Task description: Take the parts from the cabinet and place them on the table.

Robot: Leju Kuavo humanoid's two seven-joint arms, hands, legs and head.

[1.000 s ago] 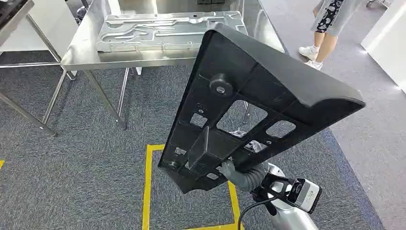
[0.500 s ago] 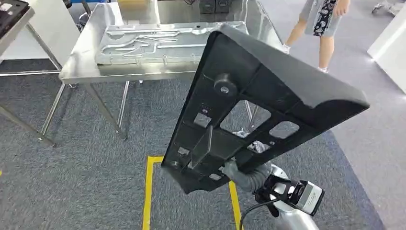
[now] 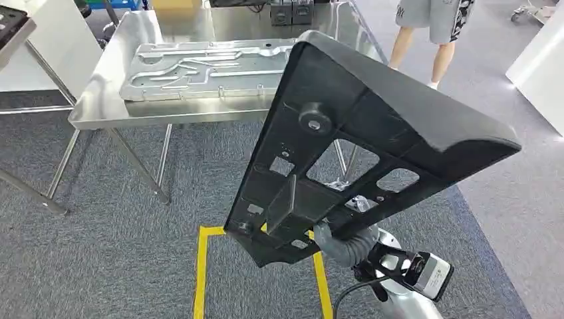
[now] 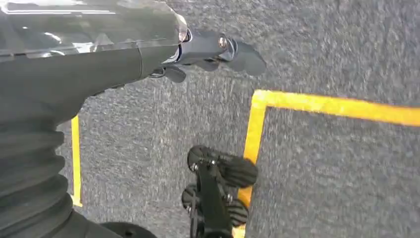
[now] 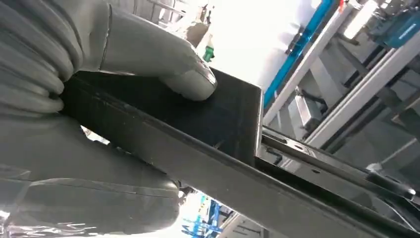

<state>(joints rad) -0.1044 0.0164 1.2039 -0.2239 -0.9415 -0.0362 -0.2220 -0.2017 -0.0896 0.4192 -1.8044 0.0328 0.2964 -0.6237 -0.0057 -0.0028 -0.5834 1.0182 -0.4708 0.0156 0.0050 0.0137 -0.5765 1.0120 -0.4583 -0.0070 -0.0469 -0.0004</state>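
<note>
- While the right hand (image 3: 336,240) comes up from below in the head view, it grips the near, lower end of a large black plastic panel (image 3: 372,139), which tilts up and away over the grey carpet (image 3: 100,246).
- The panel's ribbed underside faces the camera, with a round boss (image 3: 314,121) and several cut-out windows; its far edge overlaps the near edge of a stainless steel table (image 3: 100,109).
- A pressed sheet-metal part (image 3: 199,66) lies flat on that table, to the left of the panel.
- Yellow floor tape (image 3: 199,279) marks a corner on the carpet beneath the panel, and a person's legs (image 3: 435,50) stand beyond the table on the right.
- Seen from the left wrist view, the left hand (image 4: 198,49) hangs over the carpet beside yellow tape, its dark fingers (image 4: 237,52) holding nothing; whether they are spread or curled, I cannot tell.
- Seen from the right wrist view, the right hand's thick grey thumb (image 5: 183,74) presses on a black rib of the panel, with the rest of the hand closed beneath it.
</note>
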